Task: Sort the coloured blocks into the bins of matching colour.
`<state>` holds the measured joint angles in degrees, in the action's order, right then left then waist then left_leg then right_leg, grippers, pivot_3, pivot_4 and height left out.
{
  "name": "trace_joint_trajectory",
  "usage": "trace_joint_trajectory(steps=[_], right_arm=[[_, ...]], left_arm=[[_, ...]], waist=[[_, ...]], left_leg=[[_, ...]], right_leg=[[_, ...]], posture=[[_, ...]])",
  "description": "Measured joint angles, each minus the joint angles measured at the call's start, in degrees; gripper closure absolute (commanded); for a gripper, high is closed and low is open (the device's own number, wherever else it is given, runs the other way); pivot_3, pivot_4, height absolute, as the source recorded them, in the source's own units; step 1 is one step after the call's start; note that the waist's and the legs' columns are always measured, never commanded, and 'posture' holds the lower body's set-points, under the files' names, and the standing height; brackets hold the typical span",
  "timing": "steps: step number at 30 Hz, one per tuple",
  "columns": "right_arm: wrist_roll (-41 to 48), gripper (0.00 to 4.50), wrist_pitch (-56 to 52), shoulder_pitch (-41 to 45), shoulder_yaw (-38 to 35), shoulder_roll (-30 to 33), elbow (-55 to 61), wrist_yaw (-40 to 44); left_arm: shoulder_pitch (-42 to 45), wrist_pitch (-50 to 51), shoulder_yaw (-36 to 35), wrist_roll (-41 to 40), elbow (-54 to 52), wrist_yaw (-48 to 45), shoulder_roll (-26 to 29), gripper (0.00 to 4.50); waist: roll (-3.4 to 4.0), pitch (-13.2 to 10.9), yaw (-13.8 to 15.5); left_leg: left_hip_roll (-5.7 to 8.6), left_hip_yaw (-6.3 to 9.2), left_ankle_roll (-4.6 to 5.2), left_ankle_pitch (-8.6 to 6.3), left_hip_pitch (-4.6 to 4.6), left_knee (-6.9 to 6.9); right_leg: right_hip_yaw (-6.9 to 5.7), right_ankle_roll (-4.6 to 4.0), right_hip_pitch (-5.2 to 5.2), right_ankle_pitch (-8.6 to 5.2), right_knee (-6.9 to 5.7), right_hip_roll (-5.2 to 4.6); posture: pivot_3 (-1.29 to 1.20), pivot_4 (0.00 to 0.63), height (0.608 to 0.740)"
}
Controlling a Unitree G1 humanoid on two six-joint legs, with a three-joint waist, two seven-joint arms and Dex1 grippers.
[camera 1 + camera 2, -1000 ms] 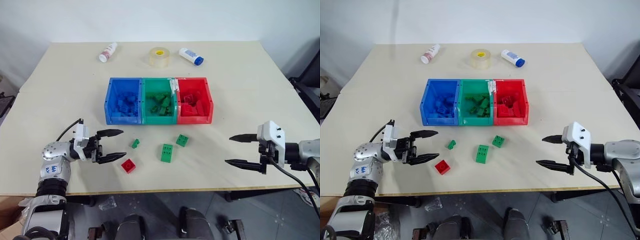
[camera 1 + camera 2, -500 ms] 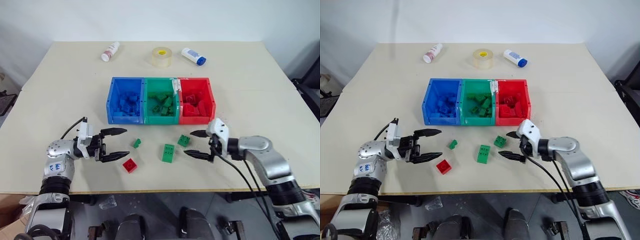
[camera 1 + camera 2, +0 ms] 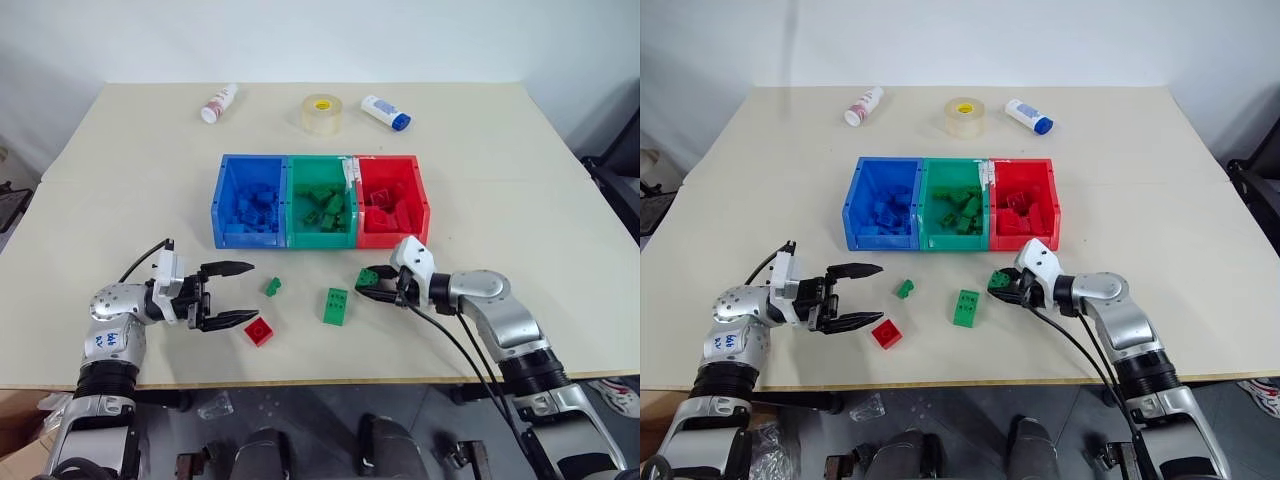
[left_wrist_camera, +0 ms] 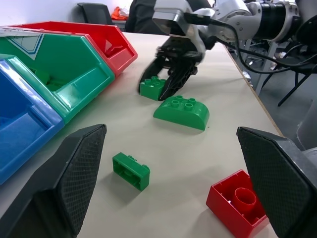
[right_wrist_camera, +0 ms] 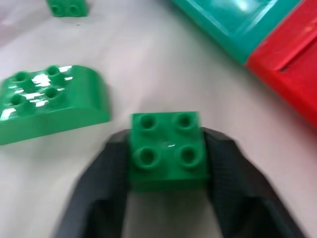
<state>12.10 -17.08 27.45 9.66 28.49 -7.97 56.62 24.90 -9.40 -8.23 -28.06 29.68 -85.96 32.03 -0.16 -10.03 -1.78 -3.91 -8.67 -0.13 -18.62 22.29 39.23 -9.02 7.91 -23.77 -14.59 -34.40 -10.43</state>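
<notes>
The step in hand is the pick-up of a small square green studded plastic brick [image 5: 168, 150]: the right gripper [image 3: 1008, 288] has its two black jaws set against opposite sides of it, gripping it where it sits on the pale worktop [image 3: 520, 180], just in front of the red bin [image 3: 392, 212] at the right end of the row of joined open-topped plastic boxes. The brick looks to be on the worktop or barely off it; I cannot tell which. As I judge it, the next move calls for a lift clear of the surface, a short carry back and towards the left over the middle green bin [image 3: 321, 213], and a release only once the brick is above that compartment rather than its red neighbour. The left gripper [image 3: 232, 294] hangs with its jaws wide open and empty, near a small red square brick [image 3: 258, 331]. By count: three bins, the third being the red bin, each already holding bricks of its own colour; four loose bricks on the worktop, three green and one red, including a tiny green brick [image 3: 271, 287] and a longer green brick with rounded ends [image 3: 335, 305].
</notes>
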Motion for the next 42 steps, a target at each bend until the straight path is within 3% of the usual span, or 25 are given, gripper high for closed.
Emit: trace_joint_trajectory(steps=[5,8,12,18,21,23,29,33,42], right_arm=[[2.7,2.99,-3.4,0.6,-2.7,0.3,6.6,-0.7],[3.2,2.99,-4.7,7.1,-3.6,-0.7,6.5,-2.5],[1.7,2.99,-1.3,17.3,-3.2,-5.5,-1.8,-4.6],[-3.8,1.13,9.2,27.8,-2.1,-12.9,-24.1,-8.7],[-4.4,0.15,12.5,28.6,-2.1,-13.6,-27.4,-9.0],[-4.4,0.06,13.2,28.5,-2.1,-13.6,-27.7,-8.5],[-3.2,0.06,10.7,22.8,-2.2,-10.1,-18.5,-3.8],[0.4,0.06,5.6,14.4,-2.4,-4.9,-6.7,1.1],[10.3,0.06,-4.5,-9.8,-12.2,15.4,17.3,10.1]], left_arm=[[-0.1,0.0,-0.3,0.0,0.0,0.0,0.0,0.0],[-0.1,0.0,-0.3,0.0,0.1,0.0,0.0,0.0],[0.3,-0.1,-0.3,0.0,0.3,0.0,-0.2,0.0],[0.8,-0.1,-0.3,0.0,0.5,0.0,-0.4,0.0],[1.2,-0.1,-0.2,0.0,0.4,0.0,-0.4,0.0],[1.2,-0.1,-0.2,0.0,0.5,0.0,-0.4,0.0],[1.4,-0.2,-0.2,0.0,0.6,0.0,-0.5,0.0],[2.0,-0.5,-0.1,0.0,1.7,0.0,-0.5,0.0],[3.7,-1.6,0.2,0.1,5.2,-0.1,0.2,0.0]], waist=[[0.0,0.0,0.0],[0.0,0.0,-0.3],[0.0,0.0,-0.9],[0.0,0.0,-1.5],[0.0,0.0,-1.5],[0.01,0.0,-1.6],[0.0,0.0,-1.4],[0.0,0.0,-1.2],[-0.01,0.0,-0.1]], left_leg=[[0.0,0.01,0.0,0.0,0.0,0.0],[-0.02,0.0,0.0,0.0,-0.01,0.0],[-0.02,0.01,-0.02,0.01,-0.02,-0.04],[0.02,-0.02,-0.01,0.01,0.01,-0.07],[0.01,-0.03,-0.02,0.01,0.01,-0.08],[0.01,-0.03,-0.02,0.01,0.01,-0.08],[0.01,-0.01,-0.01,0.01,0.02,-0.07],[0.01,0.0,-0.01,0.01,0.03,-0.08],[0.0,0.02,0.0,-0.01,0.02,-0.07]], right_leg=[[0.0,0.0,-0.01,0.0,0.0,0.0],[0.02,-0.01,-0.04,-0.01,-0.05,0.01],[0.0,-0.04,-0.04,-0.02,-0.08,0.02],[0.0,-0.03,-0.05,-0.02,-0.04,0.01],[0.0,-0.03,-0.05,-0.02,-0.04,0.01],[0.01,-0.03,-0.05,-0.02,-0.04,0.01],[0.01,-0.02,-0.04,-0.02,-0.02,0.0],[0.0,-0.02,-0.04,-0.02,-0.02,0.0],[-0.01,-0.02,-0.03,-0.02,0.1,0.0]], posture=[[0.0,0.15,0.74],[0.0,0.15,0.74],[0.0,0.15,0.74],[0.0,0.15,0.74],[0.0,0.15,0.74],[0.0,0.15,0.74],[0.0,0.15,0.74],[0.0,0.15,0.74],[0.0,0.15,0.74]])
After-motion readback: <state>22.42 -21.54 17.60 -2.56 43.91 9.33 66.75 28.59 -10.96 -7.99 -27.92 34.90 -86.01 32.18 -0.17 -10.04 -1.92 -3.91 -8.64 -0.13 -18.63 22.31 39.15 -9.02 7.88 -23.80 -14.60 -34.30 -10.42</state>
